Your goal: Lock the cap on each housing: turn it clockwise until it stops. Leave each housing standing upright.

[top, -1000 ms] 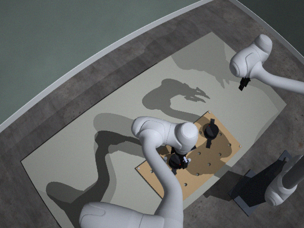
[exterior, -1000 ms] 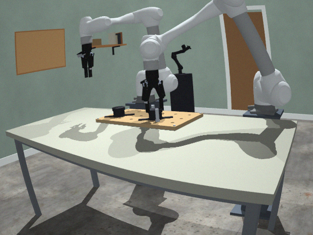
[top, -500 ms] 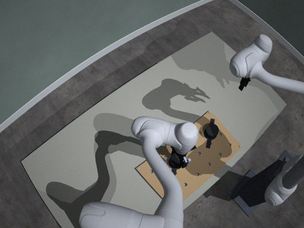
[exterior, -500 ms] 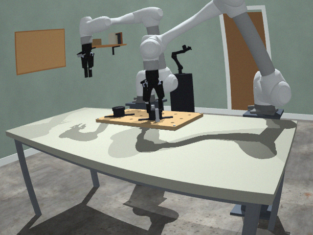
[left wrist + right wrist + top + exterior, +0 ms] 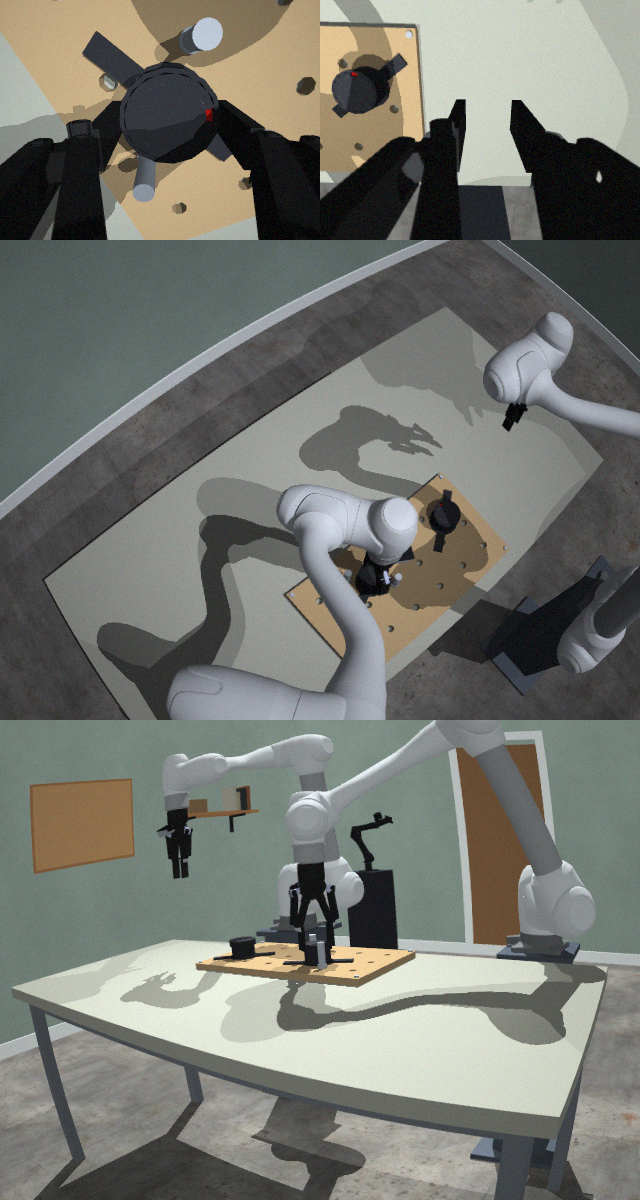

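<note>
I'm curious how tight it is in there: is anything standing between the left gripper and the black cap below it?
Nothing visible does. The left gripper has its fingers on either side of the cap; the two grey pegs stand beside it, outside that gap.

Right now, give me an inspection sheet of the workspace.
Surface: a table bearing a drilled board.
Job's things: two housings, both upright, each capped; whether either cap is locked, cannot tell.
Pegs: two, beside the gripped cap's housing.
Clutter: nothing seen.
Left gripper: shut on one cap, which has a red mark.
Right gripper: raised, partly open, holding nothing.
Cables: nothing seen.
Surroundings: green walls, a door, a shelf, a brown wall panel, a small black arm on a dark cabinet.
</note>
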{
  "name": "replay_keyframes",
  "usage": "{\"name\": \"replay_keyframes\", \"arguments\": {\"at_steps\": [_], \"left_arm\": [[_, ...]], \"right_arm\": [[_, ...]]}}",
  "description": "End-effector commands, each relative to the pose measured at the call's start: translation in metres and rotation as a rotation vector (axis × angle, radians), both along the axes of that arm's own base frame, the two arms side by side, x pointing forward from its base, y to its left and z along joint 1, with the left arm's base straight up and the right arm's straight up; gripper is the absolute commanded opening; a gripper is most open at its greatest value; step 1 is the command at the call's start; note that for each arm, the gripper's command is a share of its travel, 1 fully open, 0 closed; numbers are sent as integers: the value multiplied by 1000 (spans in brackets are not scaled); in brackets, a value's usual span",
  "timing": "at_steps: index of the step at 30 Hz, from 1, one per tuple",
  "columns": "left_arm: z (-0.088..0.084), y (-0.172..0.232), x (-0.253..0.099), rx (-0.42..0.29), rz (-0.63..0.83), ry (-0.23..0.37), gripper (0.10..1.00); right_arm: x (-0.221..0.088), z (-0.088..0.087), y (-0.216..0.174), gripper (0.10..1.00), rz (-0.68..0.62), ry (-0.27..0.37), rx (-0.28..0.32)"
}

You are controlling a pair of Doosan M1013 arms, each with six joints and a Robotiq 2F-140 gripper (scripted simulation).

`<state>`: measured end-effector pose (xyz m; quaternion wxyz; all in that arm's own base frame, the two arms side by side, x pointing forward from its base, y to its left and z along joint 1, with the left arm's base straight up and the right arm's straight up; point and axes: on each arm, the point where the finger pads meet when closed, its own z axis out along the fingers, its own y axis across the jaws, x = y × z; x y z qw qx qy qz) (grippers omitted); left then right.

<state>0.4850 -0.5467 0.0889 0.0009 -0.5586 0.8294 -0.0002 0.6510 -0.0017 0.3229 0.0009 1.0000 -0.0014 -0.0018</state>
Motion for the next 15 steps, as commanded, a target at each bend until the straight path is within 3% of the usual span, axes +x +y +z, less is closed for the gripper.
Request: {"name": "replay_keyframes", "arguments": {"at_steps": [1,15], "left_arm": [[1,0,0,-2,-34,1,99],[1,0,0,-2,-274,1,99]], "right_arm": [[0,1,0,328,0,-1,0],[0,1,0,328,0,-1,0]]}}
